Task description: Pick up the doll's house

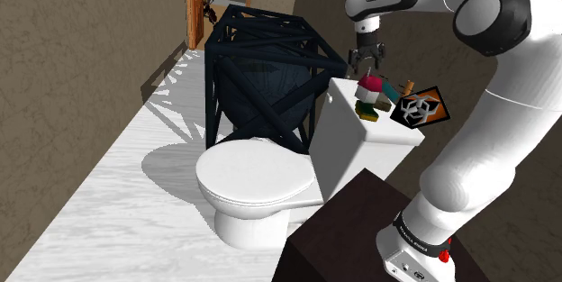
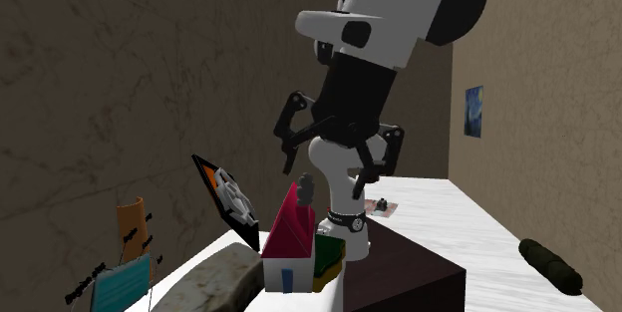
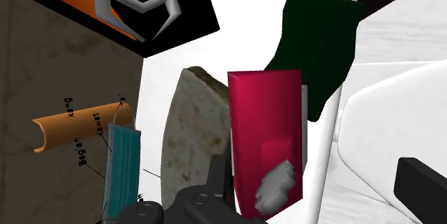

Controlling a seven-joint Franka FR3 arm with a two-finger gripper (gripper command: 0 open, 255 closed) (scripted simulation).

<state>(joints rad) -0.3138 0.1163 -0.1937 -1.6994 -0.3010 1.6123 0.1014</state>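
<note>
wrist view: doll's house [image 3: 265, 137] between the wide-apart jaws

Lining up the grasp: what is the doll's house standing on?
The doll's house stands on the white toilet tank's lid, beside a green-and-yellow block. Its base covers the contact, so whether it overlaps the block cannot be told.

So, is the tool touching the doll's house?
Cannot tell. In the wrist view the open tool straddles the doll's house; one finger borders its roof, gap unclear.
</note>
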